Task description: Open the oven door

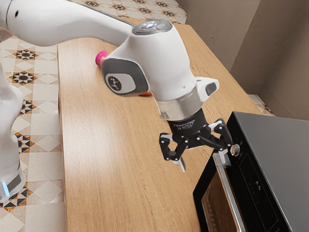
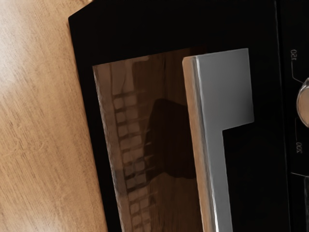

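Open hand at a closed-looking oven

At the exterior view's left, a pink thing (image 1: 101, 58) sits on the wooden surface (image 1: 111, 169), probably just set dressing. The arm's round cap (image 1: 119, 83) bears a dark emblem; the lettering on the black wrist band (image 1: 186, 126) is too small to read.

Next comes the end effector (image 1: 202, 162), its fingers spread wide, gripping nothing. One fingertip hangs on the surface side, the other close by the near-arm end of the oven's handle (image 1: 230, 193); whether it touches, I cannot tell. That spread probably serves to straddle the bar before closing and pulling.

The oven door (image 1: 219, 205) looks shut, the handle standing proud of it, presumably to leave room for a grip. Beyond, the knob (image 1: 235, 150) has markings beside it that seem to read 150 (image 2: 293, 54) and 200 (image 2: 299, 147), likely temperatures. The control panel's (image 1: 248, 174) small symbols are illegible.
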Available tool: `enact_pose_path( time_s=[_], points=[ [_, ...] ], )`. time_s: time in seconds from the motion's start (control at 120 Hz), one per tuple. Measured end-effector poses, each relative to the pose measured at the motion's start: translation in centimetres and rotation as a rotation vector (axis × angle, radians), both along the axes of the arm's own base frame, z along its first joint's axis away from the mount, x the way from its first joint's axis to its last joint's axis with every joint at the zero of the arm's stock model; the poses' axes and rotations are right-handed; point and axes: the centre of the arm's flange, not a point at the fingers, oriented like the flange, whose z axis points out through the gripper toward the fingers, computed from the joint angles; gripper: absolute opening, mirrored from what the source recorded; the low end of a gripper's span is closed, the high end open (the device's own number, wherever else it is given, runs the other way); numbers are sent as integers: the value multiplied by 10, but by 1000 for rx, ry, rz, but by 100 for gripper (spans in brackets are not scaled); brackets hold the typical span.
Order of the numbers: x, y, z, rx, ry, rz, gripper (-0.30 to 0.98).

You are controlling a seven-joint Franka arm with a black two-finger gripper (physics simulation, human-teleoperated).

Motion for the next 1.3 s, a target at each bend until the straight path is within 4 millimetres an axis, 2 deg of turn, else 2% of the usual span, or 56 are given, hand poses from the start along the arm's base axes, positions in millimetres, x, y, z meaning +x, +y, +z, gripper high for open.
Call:
enact_pose_path(
  time_s=[0.45, 0.6, 1.3],
  points=[
    [20, -4, -11, 31, -30, -34, 69],
    [27, 0, -17, 29, -18, -27, 69],
    [53, 4, -60, -4, 101, -6, 68]
  ],
)
